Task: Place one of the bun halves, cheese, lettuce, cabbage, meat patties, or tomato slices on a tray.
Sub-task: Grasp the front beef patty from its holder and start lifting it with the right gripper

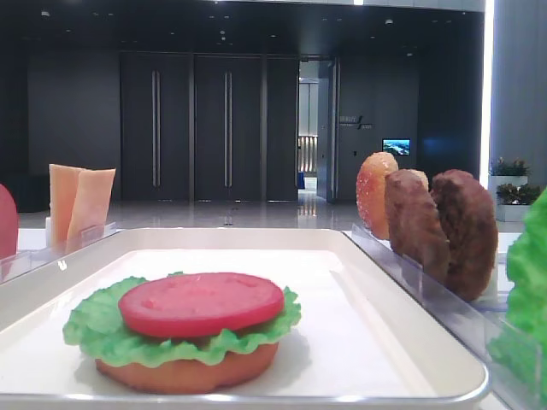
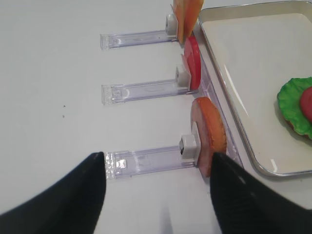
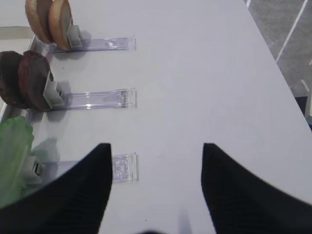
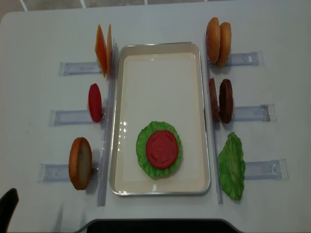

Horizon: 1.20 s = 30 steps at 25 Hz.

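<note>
The large white rectangular tray (image 4: 160, 58) holds a stack: flat orange bun half (image 1: 184, 374), ruffled green lettuce leaf (image 4: 142, 145), round red tomato slice (image 4: 162, 149) on top. 2 dark-brown meat patties (image 4: 221, 100) stand in a clear plastic rack (image 4: 250, 113) beside it. Both black grippers, left (image 2: 158, 168) and right (image 3: 156, 161), hover spread apart, holding nothing.

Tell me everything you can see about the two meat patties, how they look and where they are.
The meat patties are two thick round discs, dark brown with a rough, grainy surface. They stand on edge, side by side and touching, in a clear plastic rack to the right of the white tray, between the bun halves and the lettuce. A small grey holder props them. No hand touches them.
</note>
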Tool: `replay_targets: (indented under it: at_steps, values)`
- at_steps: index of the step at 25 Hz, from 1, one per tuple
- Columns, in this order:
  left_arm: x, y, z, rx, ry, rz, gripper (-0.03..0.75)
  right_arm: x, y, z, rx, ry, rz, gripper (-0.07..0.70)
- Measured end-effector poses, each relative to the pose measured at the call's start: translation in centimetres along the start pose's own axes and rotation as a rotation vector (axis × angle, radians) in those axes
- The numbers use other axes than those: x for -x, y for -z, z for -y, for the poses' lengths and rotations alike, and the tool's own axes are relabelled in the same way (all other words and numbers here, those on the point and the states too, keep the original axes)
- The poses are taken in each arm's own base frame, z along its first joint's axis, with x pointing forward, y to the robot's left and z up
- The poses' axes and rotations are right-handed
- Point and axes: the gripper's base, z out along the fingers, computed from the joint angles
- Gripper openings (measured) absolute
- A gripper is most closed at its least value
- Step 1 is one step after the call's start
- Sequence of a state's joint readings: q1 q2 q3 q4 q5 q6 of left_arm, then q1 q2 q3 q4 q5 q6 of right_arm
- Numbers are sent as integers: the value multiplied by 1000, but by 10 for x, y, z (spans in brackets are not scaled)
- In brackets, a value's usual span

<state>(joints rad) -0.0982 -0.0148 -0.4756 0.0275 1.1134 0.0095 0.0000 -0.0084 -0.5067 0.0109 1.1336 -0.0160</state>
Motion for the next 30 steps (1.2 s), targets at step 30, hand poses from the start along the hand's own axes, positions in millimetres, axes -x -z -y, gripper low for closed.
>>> replay_targets:
  at_steps: [30]
  values:
    - [0, 0, 0, 0, 0, 0, 513, 0, 0, 0, 0, 0, 0, 392]
